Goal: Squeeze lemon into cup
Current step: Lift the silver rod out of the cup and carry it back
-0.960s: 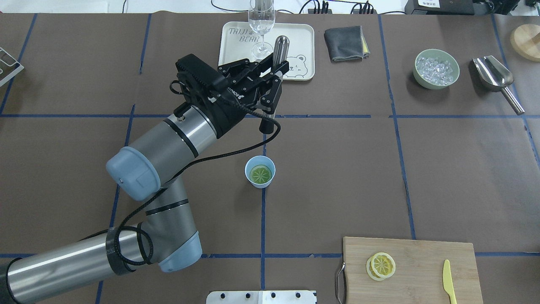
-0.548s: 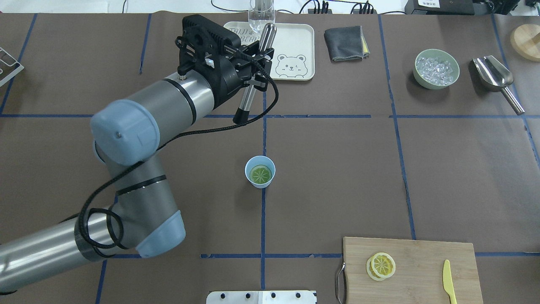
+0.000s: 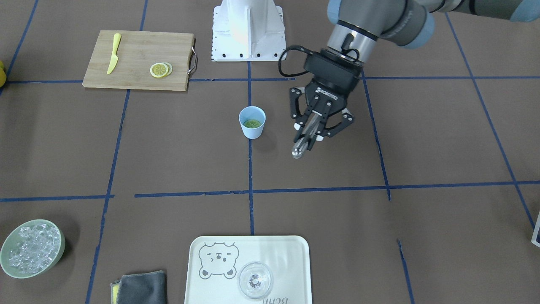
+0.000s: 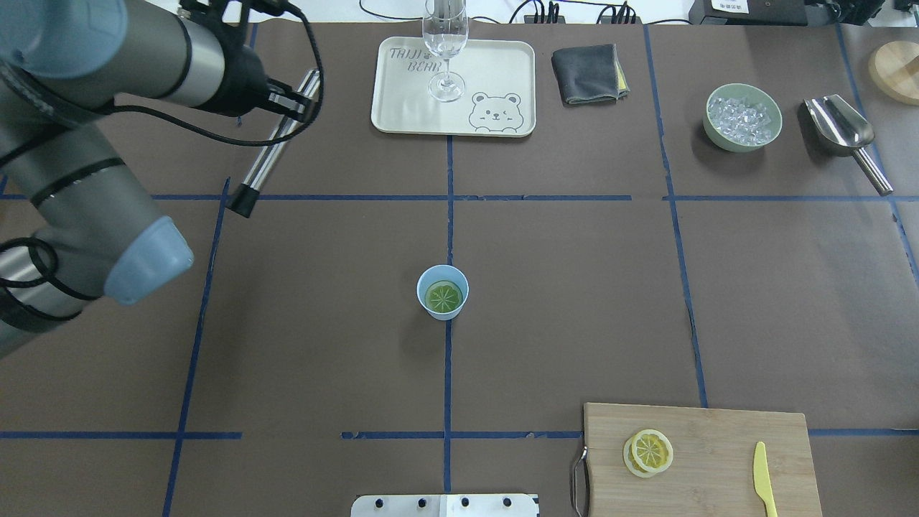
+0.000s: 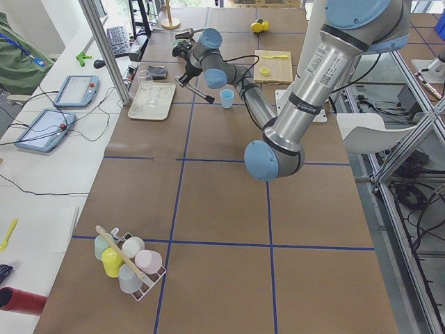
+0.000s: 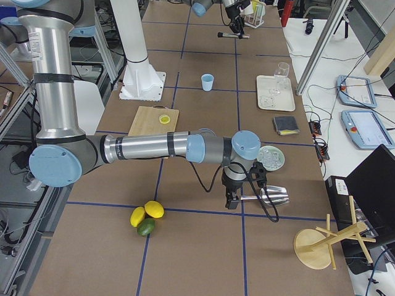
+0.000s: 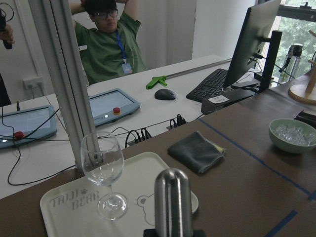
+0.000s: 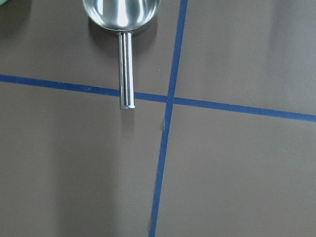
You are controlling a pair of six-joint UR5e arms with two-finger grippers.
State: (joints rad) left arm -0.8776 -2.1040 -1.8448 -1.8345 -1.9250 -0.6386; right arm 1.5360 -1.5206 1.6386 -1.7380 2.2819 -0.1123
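Observation:
The pale-blue cup (image 4: pixel 442 279) stands upright at the table's middle, also in the front view (image 3: pixel 252 130). A lemon slice (image 4: pixel 444 295) lies flat inside it, seen too from the front (image 3: pixel 252 123). My left gripper (image 4: pixel 291 100) is raised at the far left, well away from the cup, and shut on a steel muddler (image 4: pixel 269 154) with a black tip; the front view shows the same grip (image 3: pixel 314 131). My right gripper (image 6: pixel 231 200) shows only in the exterior right view, beside the scoop handle; it is open.
A tray (image 4: pixel 495 64) with a stemmed glass (image 4: pixel 445 43) sits at the back, a grey cloth (image 4: pixel 585 72) beside it. A green ice bowl (image 4: pixel 743 116) and a steel scoop (image 4: pixel 840 126) are back right. A cutting board (image 4: pixel 718 438) holds lemon slices (image 4: pixel 648 452) and a yellow knife (image 4: pixel 763 481).
My left arm has swung to the left with the muddler, from in front of the tray to the table's far left. The cup and the lemon slice have not moved.

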